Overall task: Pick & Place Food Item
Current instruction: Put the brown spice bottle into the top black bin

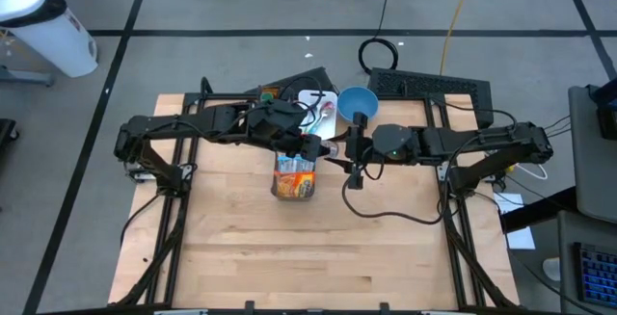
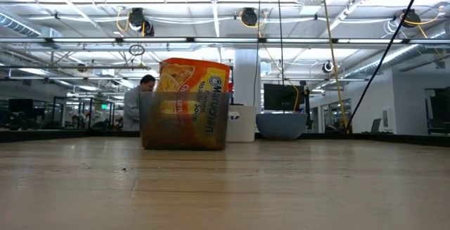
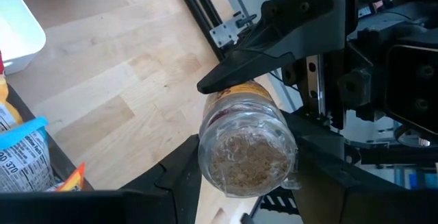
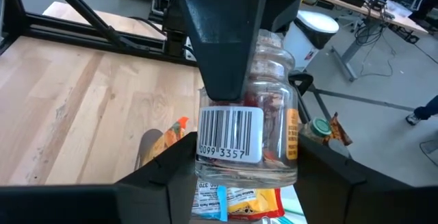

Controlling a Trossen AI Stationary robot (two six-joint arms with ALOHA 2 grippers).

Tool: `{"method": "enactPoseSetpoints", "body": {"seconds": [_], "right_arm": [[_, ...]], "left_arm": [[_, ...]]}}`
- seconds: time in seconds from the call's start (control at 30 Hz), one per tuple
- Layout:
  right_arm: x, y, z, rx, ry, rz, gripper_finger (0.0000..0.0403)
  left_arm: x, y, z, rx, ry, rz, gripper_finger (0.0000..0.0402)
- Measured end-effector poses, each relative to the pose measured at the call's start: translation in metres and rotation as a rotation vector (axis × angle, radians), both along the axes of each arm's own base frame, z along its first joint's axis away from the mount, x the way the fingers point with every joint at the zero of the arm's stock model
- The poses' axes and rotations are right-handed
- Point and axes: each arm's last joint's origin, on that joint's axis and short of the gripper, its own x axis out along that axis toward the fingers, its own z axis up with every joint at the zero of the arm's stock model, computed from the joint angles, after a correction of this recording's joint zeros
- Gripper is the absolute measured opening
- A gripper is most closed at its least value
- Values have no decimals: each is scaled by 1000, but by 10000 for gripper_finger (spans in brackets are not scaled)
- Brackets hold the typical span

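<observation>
A clear glass jar [image 3: 248, 152] with brownish contents and a barcode label [image 4: 230, 135] hangs in the air at the table's middle [image 1: 331, 148], between my two grippers. My left gripper [image 1: 320, 145] and my right gripper [image 1: 345, 151] meet there, and both are shut on the jar. Just on the near side stands a clear tub [image 1: 294, 178] with orange noodle-soup packets [image 2: 193, 96]; it rests on its base on the table. The low view shows neither gripper. My left gripper pinches the jar between its two fingers [image 3: 179, 176], one on each side of the round wall near the top. The fingers come level from the table's left and lie along the jar. The jar is lifted clear. My right gripper pinches the jar's wall [image 4: 205, 162] between its two fingers [image 4: 161, 176], one on each side. They come level from the table's right. One finger shows in the left wrist view [image 3: 274, 53], lying over the jar nearer its base.
A blue bowl [image 1: 357, 99] and a white tray [image 1: 316, 109] stand at the table's far edge, behind the grippers. The near half of the wooden table [image 1: 308, 248] is bare. A keyboard [image 1: 429, 86] lies beyond the far edge.
</observation>
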Motion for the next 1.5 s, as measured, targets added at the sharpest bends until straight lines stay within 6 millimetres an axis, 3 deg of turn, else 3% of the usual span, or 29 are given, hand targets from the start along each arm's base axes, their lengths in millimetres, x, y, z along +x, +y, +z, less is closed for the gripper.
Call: {"method": "enactPoseSetpoints", "body": {"seconds": [0.53, 1.1, 1.5], "right_arm": [[0, 0, 0, -11, 0, 2, 200], [-1, 0, 2, 54, -17, -15, 288], [-27, -17, 19, -16, -34, -99, 296]], "left_arm": [[0, 0, 0, 41, -2, -24, 184], [0, 2, 0, 116, 4, -84, 184], [-27, 15, 18, 165, -1, -68, 184]]}}
